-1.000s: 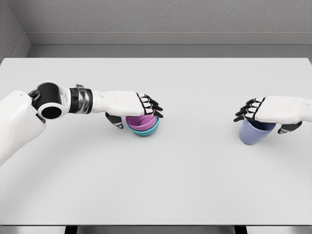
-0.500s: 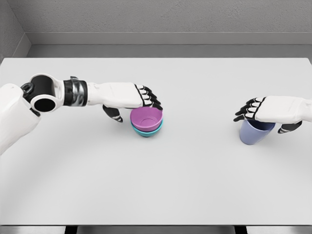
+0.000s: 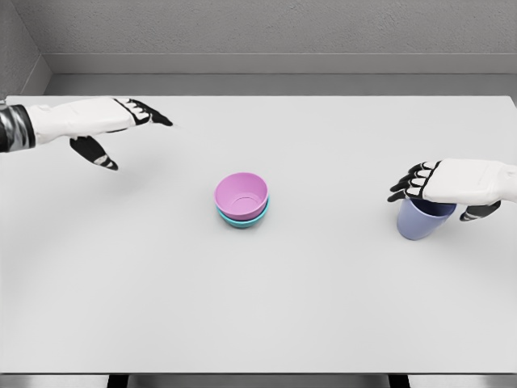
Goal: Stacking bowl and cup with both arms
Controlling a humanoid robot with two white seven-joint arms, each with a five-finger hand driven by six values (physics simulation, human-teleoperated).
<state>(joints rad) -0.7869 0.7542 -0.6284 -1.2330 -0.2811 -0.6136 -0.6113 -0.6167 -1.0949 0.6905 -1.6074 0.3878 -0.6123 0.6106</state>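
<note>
Nearest you, your right hand [image 3: 452, 184] grips the blue cup [image 3: 421, 219] from above at the table's [image 3: 258, 307] right. The pink bowl [image 3: 241, 195] sits nested in the teal bowl [image 3: 245, 219] mid-table. Farther left, your left hand [image 3: 101, 121] hovers spread wide, holding nothing.

Single head view, high and fairly near, facing forward and down over the table [image 3: 323, 323]; far wall [image 3: 266, 24] beyond

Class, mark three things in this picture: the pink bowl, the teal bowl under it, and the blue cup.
pink bowl [image 3: 241, 194], head view, on its inner wall.
teal bowl [image 3: 242, 221], head view, on the outer rim showing below the pink one.
blue cup [image 3: 417, 223], head view, on its outer side wall.
</note>
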